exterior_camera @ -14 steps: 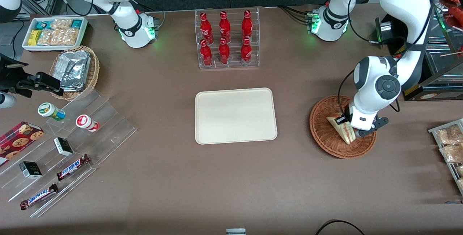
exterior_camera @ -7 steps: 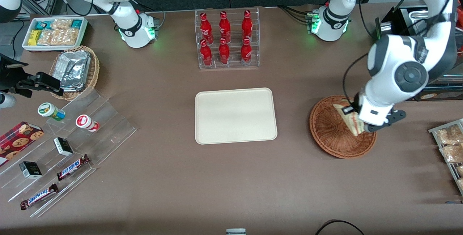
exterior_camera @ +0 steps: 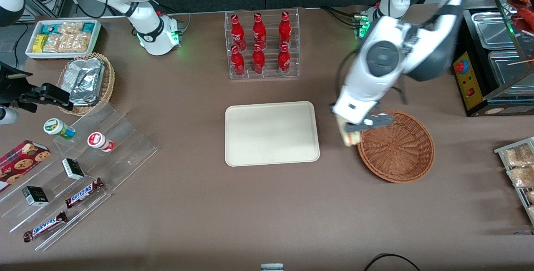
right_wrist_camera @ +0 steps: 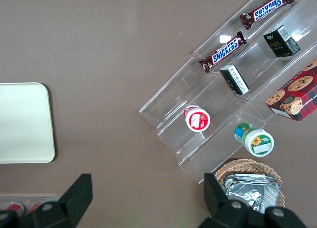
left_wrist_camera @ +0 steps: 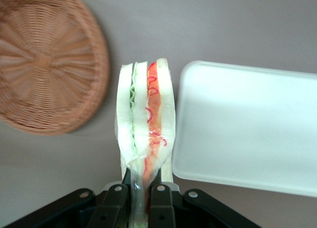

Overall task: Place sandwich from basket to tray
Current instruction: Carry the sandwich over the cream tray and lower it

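My left gripper (exterior_camera: 352, 131) is shut on the wrapped sandwich (exterior_camera: 349, 138), a white bread wedge with green and pink-red filling. It hangs in the air over the table strip between the basket (exterior_camera: 396, 148) and the tray (exterior_camera: 271, 133). In the left wrist view the fingers (left_wrist_camera: 161, 198) pinch the narrow end of the sandwich (left_wrist_camera: 143, 114), with the reddish-brown wicker basket (left_wrist_camera: 44, 64) on one side and the cream tray (left_wrist_camera: 247, 129) on the other. The basket holds nothing. The bare tray (right_wrist_camera: 22, 121) also shows in the right wrist view.
A clear rack of red bottles (exterior_camera: 262, 46) stands farther from the camera than the tray. Toward the parked arm's end are a tiered acrylic stand with snacks (exterior_camera: 83, 154), a tan basket of foil packets (exterior_camera: 85, 81) and a white bin (exterior_camera: 62, 37). A rack of snack packets (exterior_camera: 519, 166) lies at the working arm's end.
The gripper has lifted the sandwich out of the basket and carried it toward the tray. The basket is left with nothing in it.
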`<move>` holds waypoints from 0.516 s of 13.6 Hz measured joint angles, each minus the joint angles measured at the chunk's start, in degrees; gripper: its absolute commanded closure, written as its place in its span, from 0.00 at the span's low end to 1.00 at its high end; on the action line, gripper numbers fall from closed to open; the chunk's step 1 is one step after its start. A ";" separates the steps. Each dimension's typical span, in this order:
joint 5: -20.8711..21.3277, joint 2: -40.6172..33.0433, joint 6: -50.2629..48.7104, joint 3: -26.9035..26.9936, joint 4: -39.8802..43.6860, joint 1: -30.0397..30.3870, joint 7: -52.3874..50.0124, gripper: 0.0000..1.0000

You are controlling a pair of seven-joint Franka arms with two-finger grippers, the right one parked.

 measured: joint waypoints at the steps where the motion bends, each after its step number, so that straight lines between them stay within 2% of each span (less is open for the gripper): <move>1: 0.00 2.43 0.04 -0.03 2.13 -2.47 -2.15 1.00; 5: 0.14 15.26 2.18 0.01 12.43 -10.98 -7.71 1.00; 7: 0.70 19.34 7.08 0.02 14.43 -13.65 -7.97 1.00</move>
